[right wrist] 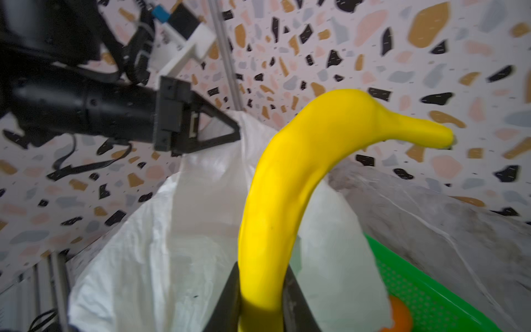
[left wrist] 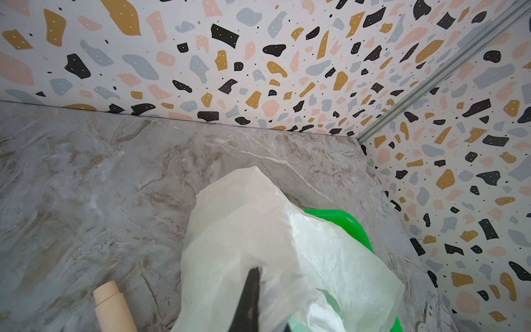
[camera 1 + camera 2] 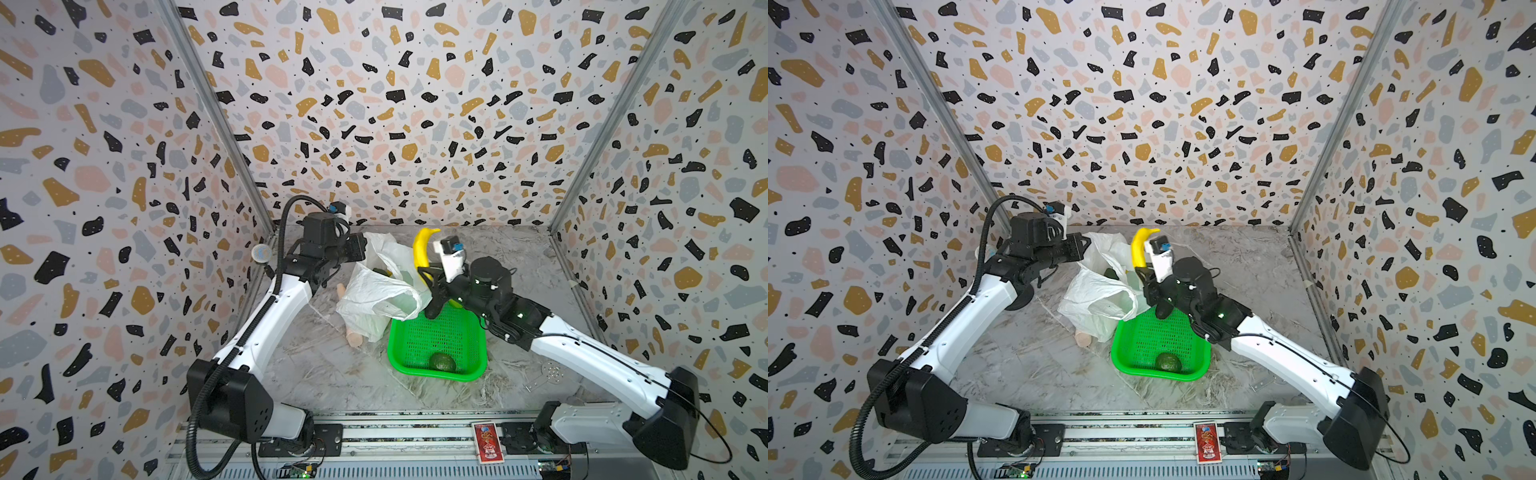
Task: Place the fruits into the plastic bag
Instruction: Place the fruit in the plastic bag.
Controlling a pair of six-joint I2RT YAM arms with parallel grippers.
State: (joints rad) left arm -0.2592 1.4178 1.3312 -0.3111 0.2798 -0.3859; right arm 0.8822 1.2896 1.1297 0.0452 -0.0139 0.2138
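Now, R gripper clamps banana base, fruit upright beside bag. L gripper pinched shut on bag edge, holding it up. 1 avocado sits in basket, near front rim.

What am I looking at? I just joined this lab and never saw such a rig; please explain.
Two white robot arms stand at a marbled table. Two pictures look down from overhead; the other two come from cameras on the arms' wrists. The left arm has its jaws shut on a thin translucent white plastic bag. The right arm holds a yellow banana upright in its jaws, beside the bag. A bright green mesh plastic basket holds a dark green avocado and an orange. A beige wooden stick lies partly under the bag.
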